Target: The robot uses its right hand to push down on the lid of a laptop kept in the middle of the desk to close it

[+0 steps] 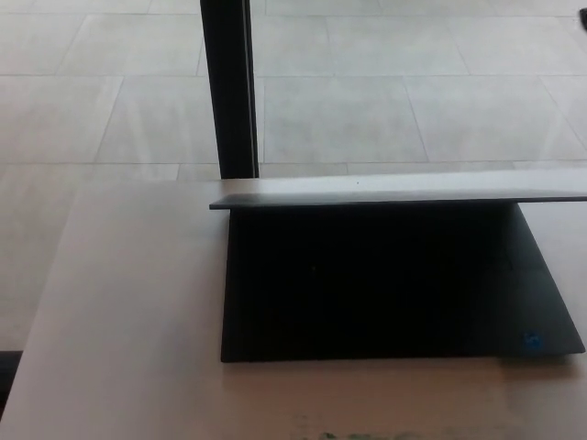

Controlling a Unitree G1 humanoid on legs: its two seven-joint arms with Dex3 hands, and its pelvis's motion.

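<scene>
A silver laptop is sitting open on the pale desk, its lid tilting forward over the base. Neither robot hand is showing, so grip state cannot be told. A dark post is standing behind.

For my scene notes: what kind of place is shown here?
Probably an office or lab: an open laptop sits on a pale desk, with a tiled floor and a dark vertical post beyond it.

A silver laptop is sitting on the pale desk with its lid tilting low over the base, while a black post is standing behind on the tiled floor.
</scene>
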